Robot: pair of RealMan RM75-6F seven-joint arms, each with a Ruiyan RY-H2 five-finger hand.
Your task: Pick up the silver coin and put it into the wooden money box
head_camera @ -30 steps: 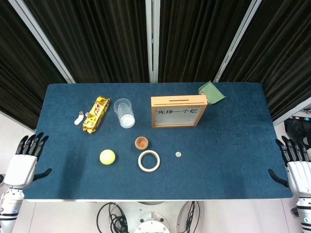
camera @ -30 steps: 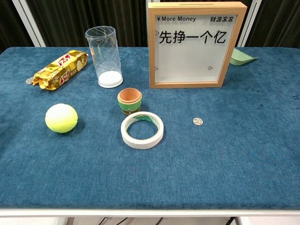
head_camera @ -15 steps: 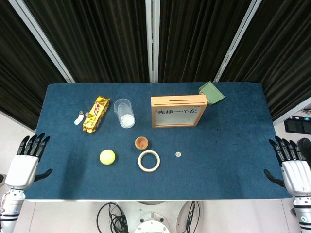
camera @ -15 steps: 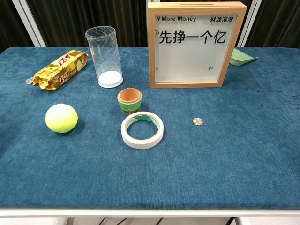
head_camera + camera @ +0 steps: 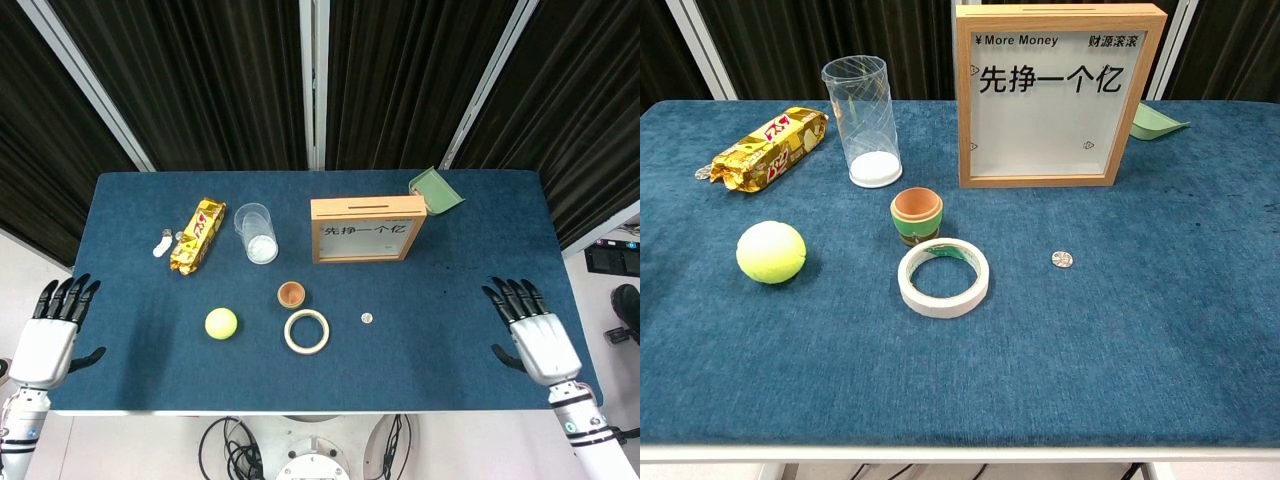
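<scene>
At the worktop's near-left corner, my left hand [image 5: 45,340] hangs empty with fingers spread, off the edge. Toward the middle of the blue worktop [image 5: 470,250], the silver coin [image 5: 367,318] lies flat and untouched, just right of a roll of tape [image 5: 306,331]. Behind it, the wooden money box [image 5: 368,229] stands upright, reading "¥ More Money" above large Chinese characters. Over the near-right edge, my right hand [image 5: 535,335] hovers empty, fingers apart. By my reckoning, the whole job remains: grasp, carry, drop.
</scene>
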